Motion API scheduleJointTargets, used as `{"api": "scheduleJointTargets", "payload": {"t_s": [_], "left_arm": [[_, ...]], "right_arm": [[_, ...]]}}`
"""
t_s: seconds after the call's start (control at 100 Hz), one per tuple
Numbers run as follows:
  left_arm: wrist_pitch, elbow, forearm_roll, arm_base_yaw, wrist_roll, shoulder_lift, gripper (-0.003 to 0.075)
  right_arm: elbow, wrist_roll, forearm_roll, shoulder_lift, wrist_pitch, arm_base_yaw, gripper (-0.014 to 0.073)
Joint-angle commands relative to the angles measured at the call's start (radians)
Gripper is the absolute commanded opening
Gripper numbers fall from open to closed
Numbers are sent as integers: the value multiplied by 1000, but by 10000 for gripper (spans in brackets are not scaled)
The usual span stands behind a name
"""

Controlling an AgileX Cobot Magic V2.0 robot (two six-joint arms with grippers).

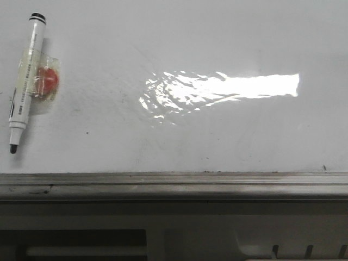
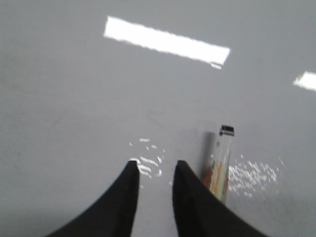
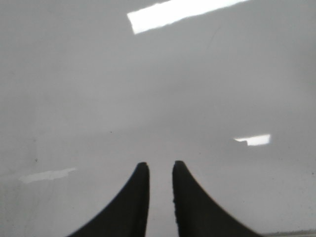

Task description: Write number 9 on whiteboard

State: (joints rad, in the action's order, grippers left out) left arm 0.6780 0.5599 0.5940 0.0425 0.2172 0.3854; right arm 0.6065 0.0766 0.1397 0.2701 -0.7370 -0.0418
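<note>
The whiteboard [image 1: 217, 136] lies flat, glossy and white, with a bright glare patch. No number 9 shows on it, only small dark specks. A white marker [image 1: 25, 81] with a black cap end and black tip lies at the board's far left, with clear tape and a red piece [image 1: 47, 80] stuck to its middle. Neither gripper shows in the front view. My left gripper [image 2: 155, 165] hovers open and empty over the board, with the marker [image 2: 220, 163] just beside one finger. My right gripper [image 3: 158, 165] is open and empty over bare board [image 3: 74, 98].
A grey metal rail [image 1: 174, 184] edges the near side of the board. Below it is a grey ledge with dark slots [image 1: 304, 251]. Ceiling light reflections [image 2: 165, 42] lie on the board.
</note>
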Motion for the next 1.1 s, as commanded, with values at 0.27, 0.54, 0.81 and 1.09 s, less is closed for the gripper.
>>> {"api": "scheduleJointTargets", "payload": {"t_s": [0.27,0.54,0.81,1.09], "left_arm": [[17,52,16,-192,29,255,408],[-154,52,83,-386,92,431,407],[-295,52,85,-506,92,597,389],[-332,52,85,-516,92,653,42]], "right_arm": [[66,-25,-13,38,43,51,414],[66,-25,-13,38,43,51,414],[66,-25,-13,38,20,51,414],[66,-25,-7,38,29,51,414]]}}
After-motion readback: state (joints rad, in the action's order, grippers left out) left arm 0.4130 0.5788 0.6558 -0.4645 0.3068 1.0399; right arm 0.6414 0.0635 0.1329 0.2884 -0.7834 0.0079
